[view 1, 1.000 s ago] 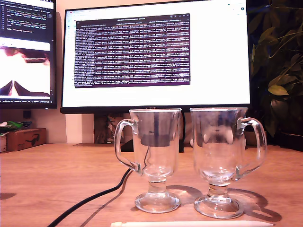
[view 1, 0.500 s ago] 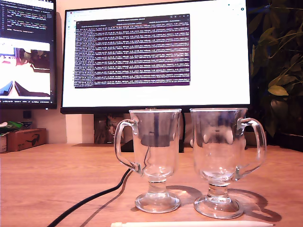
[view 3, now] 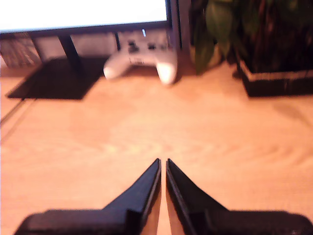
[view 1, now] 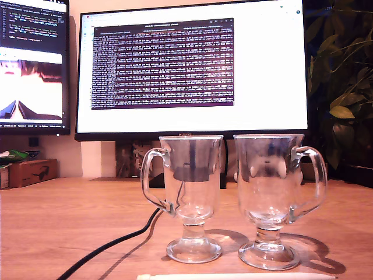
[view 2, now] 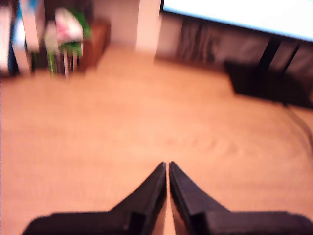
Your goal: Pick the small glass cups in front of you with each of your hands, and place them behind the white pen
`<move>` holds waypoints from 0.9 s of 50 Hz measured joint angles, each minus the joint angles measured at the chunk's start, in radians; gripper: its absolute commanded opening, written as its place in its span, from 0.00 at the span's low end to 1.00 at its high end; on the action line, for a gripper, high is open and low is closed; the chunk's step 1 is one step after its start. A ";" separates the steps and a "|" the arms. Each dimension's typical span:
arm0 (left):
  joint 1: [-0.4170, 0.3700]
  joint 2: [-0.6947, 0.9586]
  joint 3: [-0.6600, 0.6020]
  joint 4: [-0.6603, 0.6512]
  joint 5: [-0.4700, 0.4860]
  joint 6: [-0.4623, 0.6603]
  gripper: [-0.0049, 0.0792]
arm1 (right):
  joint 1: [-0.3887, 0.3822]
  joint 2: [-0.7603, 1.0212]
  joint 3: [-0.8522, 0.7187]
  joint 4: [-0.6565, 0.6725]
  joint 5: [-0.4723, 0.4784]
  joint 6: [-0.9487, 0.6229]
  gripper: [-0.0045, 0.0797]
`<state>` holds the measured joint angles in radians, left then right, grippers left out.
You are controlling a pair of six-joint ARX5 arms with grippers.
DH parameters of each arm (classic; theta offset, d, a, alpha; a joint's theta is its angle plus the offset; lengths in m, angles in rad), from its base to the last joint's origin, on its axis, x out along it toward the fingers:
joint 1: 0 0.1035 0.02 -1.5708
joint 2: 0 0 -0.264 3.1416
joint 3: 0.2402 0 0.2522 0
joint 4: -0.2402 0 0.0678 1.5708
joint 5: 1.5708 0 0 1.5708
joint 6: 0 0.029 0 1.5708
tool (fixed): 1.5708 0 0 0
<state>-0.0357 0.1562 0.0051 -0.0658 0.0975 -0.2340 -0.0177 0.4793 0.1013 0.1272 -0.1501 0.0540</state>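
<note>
Both glass cups, one (view 1: 191, 198) on the exterior view's left and one (view 1: 273, 198) right, already stand just behind the white pen (view 1: 236, 276), so my first gripper (view 2: 167, 165) and my second gripper (view 3: 163, 161) hang pinched together, holding nothing, over bare desk (view 1: 52, 221).

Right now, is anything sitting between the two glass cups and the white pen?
Nothing visible does. In the exterior view, bare desk separates the white pen from both glass cups; the black cable runs off toward that view's left.
</note>
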 measured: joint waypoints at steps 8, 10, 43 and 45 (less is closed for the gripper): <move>0.000 -0.112 0.000 -0.068 -0.027 0.012 0.03 | 0.000 -0.138 -0.040 -0.014 0.000 0.000 0.05; 0.000 -0.138 0.000 -0.093 -0.034 0.014 0.03 | 0.000 -0.167 -0.040 -0.019 0.000 0.000 0.05; 0.000 -0.160 0.000 -0.117 -0.051 0.055 0.03 | 0.000 -0.472 -0.040 -0.274 0.045 -0.053 0.05; 0.000 -0.160 0.000 -0.120 -0.054 0.058 0.03 | 0.000 -0.472 -0.040 -0.290 0.060 -0.053 0.05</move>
<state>-0.0357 -0.0040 0.0051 -0.1860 0.0433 -0.1757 -0.0177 0.0074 0.0616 -0.1627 -0.0902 0.0013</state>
